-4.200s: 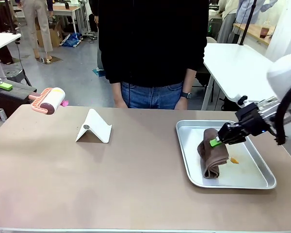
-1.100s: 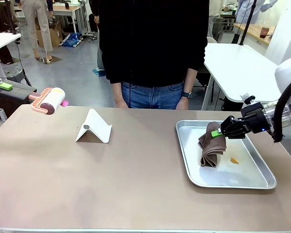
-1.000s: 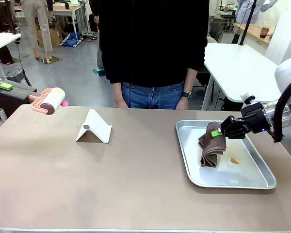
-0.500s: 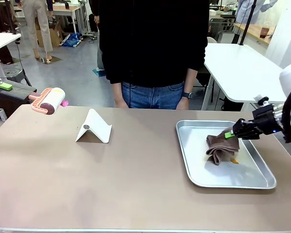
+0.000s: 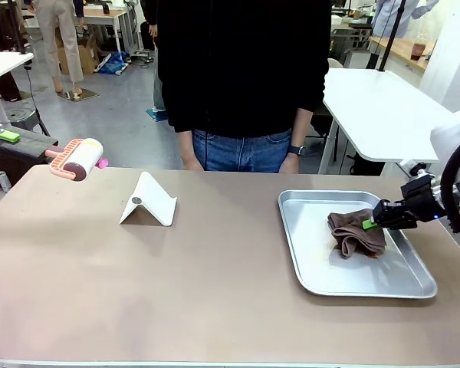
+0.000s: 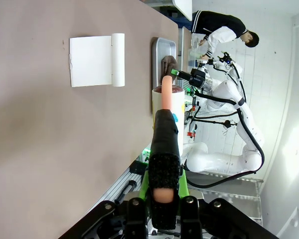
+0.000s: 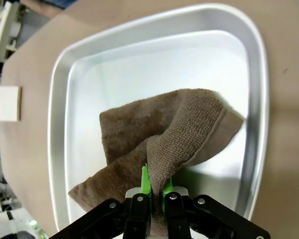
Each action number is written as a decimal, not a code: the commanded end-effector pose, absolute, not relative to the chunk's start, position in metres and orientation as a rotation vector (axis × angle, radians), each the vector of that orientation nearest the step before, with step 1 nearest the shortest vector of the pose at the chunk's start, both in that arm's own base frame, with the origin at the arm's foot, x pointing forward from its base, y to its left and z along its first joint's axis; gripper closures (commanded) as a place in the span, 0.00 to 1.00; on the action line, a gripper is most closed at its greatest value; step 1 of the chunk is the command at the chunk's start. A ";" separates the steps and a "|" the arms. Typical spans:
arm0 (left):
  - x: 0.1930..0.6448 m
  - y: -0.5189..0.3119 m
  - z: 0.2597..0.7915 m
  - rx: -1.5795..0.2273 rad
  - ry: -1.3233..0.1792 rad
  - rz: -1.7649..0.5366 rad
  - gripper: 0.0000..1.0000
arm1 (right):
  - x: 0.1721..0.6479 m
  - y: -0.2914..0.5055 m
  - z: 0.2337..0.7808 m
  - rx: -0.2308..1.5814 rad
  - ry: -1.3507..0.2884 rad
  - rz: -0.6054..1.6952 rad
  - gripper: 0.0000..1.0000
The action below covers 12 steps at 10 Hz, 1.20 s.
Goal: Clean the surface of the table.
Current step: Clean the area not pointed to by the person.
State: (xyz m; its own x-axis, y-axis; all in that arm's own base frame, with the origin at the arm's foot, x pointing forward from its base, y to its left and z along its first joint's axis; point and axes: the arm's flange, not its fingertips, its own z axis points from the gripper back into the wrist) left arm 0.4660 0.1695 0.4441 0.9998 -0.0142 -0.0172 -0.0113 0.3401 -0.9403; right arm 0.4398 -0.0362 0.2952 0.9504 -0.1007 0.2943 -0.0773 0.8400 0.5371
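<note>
Dragged rightward, cloth [image 5: 356, 234] now lies by tray's [image 5: 322, 267] right edge, grasped by right pincer [image 5: 368, 224]; left pincer [image 6: 163, 195] clenches lint roller [image 5: 78, 159].

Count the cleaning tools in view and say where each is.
2. The lint roller is in the left gripper, at the far left; the brown cloth lies in the tray, pinched by the right gripper.
</note>
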 end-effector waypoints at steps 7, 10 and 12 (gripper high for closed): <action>0.462 0.166 0.448 -1.222 0.024 0.004 0.77 | 0.381 -0.031 0.293 0.507 -0.307 0.278 0.91; 0.462 0.166 0.448 -1.222 0.024 0.004 0.77 | 0.383 -0.029 0.283 0.423 -0.341 0.332 0.91; 0.462 0.166 0.448 -1.222 0.024 0.004 0.77 | 0.381 -0.022 0.282 0.373 -0.344 0.413 0.91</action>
